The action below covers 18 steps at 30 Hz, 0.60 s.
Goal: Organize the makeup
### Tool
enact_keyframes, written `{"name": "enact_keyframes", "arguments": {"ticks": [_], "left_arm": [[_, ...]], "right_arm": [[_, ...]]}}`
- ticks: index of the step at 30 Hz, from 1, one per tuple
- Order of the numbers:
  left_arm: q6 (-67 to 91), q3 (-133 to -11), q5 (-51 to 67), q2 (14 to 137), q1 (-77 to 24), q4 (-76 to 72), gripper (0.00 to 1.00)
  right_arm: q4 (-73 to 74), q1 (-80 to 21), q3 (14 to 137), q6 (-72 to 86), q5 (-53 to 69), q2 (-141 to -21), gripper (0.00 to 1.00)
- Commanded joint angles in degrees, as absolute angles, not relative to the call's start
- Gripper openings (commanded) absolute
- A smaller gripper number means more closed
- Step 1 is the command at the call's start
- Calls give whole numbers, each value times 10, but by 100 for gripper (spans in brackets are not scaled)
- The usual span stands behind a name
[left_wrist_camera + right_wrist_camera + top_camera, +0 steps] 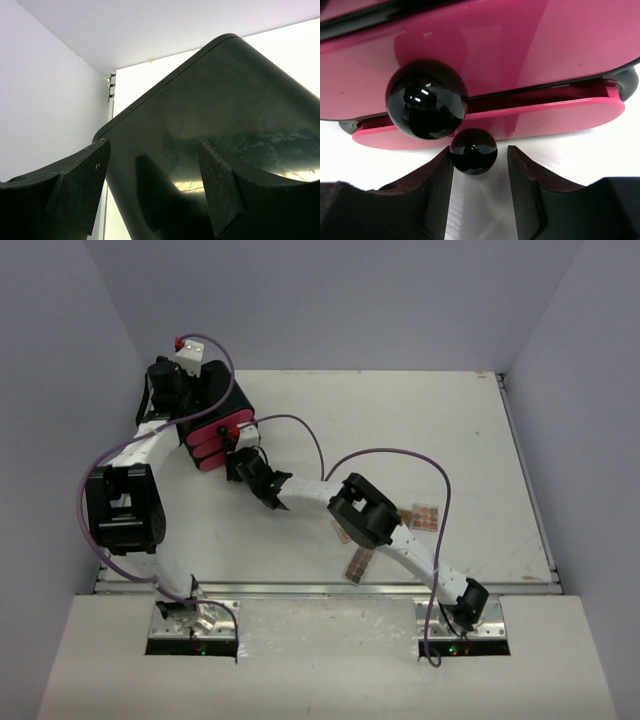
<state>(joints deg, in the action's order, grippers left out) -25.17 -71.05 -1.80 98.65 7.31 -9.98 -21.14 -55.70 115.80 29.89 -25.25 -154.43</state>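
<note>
A black box (222,400) with pink drawers stands at the far left of the table. My left gripper (175,400) is open over the box's glossy black top (215,100), with one finger (80,185) past its corner edge and the other on the top. My right gripper (238,455) is open at the drawer fronts. The lower drawer's small black knob (473,151) lies between its fingers and touches the left finger (432,185). That pink drawer (560,117) stands slightly out. A brownish palette (426,517) and another (360,565) lie beside the right arm. Other makeup is hidden.
A larger black knob (426,99) sits on the upper pink drawer just above the lower one. Grey walls close in the table on the left, back and right. Purple cables loop over both arms.
</note>
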Motion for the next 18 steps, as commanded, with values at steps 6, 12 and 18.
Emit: {"name": "enact_keyframes", "arguments": {"ticks": [6,12,18], "left_arm": [[-258,-691,-9,1022,84,25,70],[-258,-691,-9,1022,85,25,70],[-258,-692,-10,1023,85,25,70]], "right_arm": [[-217,-548,1200,300,-255,-1560,44],[-223,-548,1200,293,-259,-1560,32],[-235,-548,1177,295,-264,-1549,13]]}}
